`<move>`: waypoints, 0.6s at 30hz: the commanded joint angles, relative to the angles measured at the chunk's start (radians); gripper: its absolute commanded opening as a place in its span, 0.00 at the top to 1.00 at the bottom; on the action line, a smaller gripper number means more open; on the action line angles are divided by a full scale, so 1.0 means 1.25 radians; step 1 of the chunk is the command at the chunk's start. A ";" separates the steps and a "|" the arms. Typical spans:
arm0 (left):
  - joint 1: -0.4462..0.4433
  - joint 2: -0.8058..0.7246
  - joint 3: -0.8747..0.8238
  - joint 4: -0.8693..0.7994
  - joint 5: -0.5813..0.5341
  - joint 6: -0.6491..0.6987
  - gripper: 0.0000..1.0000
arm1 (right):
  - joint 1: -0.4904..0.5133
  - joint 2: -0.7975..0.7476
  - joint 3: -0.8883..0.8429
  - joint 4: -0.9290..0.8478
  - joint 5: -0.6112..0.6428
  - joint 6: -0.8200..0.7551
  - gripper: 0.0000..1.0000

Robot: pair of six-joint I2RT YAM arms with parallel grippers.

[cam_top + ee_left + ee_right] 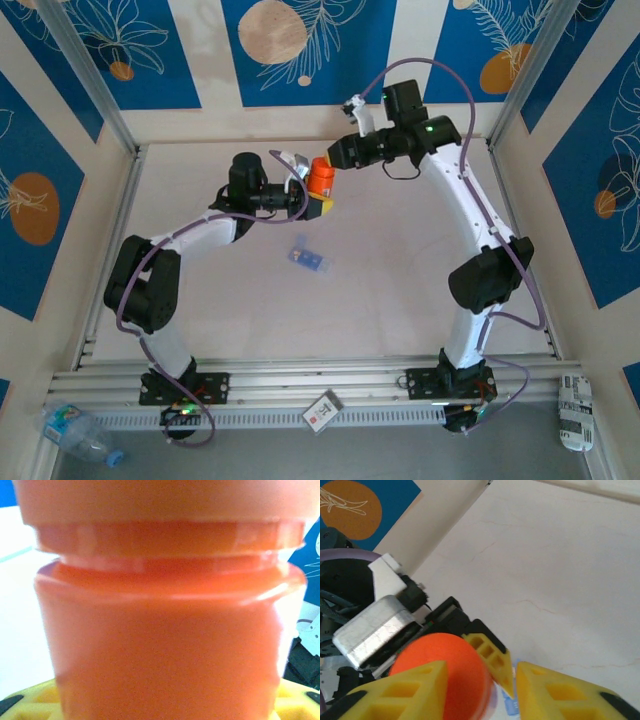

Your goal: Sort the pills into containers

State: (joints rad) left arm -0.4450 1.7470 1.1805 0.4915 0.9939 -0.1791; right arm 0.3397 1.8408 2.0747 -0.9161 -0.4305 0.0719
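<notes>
Uncapping the bottle
My left gripper (304,194) clamps the bottle (320,182); my right gripper (480,690) straddles its cap (452,672), grip unclear. Slick, stiff, light plastic: I'd pinch the cap's sides.

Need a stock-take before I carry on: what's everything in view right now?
bottle: one, orange, between the two hands, far middle
pill box: one, blue, on the table's middle
table: one, pale, under both arms
water bottle: one, clear with blue cap, near-left corner, off the table
card: one, white, on the near rail
packet: one, white and black, near-right corner
left arm, right arm: one each, white and black, bases at the near edge
left hand: one, yellow fingers, closed on the bottle's body
right hand: one, yellow fingers, at the bottle's top; grip unclear
</notes>
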 commanded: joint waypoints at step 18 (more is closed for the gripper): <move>0.002 -0.024 0.064 -0.116 0.060 0.106 1.00 | 0.028 0.040 0.172 -0.231 -0.014 -0.205 0.14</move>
State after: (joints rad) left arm -0.4450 1.7470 1.2251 0.3668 1.0229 -0.0746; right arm 0.3534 1.8633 2.2524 -1.1252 -0.4522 -0.1238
